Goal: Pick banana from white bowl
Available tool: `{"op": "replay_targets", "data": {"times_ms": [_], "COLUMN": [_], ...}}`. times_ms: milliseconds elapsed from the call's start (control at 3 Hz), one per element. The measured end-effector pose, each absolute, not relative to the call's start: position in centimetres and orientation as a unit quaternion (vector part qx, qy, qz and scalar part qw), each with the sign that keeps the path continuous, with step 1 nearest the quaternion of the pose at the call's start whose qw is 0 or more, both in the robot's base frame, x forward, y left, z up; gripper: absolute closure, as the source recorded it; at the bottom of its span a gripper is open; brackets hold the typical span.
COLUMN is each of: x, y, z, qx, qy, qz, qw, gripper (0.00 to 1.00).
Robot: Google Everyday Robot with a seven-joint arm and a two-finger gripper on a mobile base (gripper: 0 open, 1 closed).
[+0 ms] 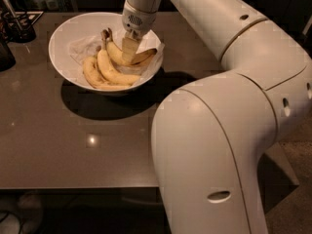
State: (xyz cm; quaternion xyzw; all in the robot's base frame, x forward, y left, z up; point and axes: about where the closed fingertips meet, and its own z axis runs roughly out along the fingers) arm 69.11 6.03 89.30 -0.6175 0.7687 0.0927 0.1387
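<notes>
Here the gripper [128,56] is down inside the white bowl [57,57], at its right-hand side, reaching in from above. It sits right on top of the banana [115,51], the slender curved one lying furthest back in the bowl, with its dark stem pointing to the far left and its other end running out to the right past the gripper. Whether the gripper has a hold on that banana or merely touches it cannot be told from this view. Two fatter bananas [105,73] lie side by side just to the left and nearer, against the bowl's near wall. Crumpled white paper [80,47] lines the bowl beneath the fruit. The robot's big white arm [219,130] fills the right and near part of the scene. A dark holder [17,28] stands at the table's far left corner.
</notes>
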Motion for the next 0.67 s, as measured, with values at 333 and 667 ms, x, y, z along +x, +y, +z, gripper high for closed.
{"op": "replay_targets", "data": {"times_ms": [333, 667], "x": [68.68, 68.35], "y": [5.76, 5.24], "z": [89.64, 89.8], "qx": [-0.618, -0.616], "qy": [0.765, 0.764], "qz": [0.101, 0.111], "qw": [0.149, 0.157], "gripper": [1.0, 1.0]}}
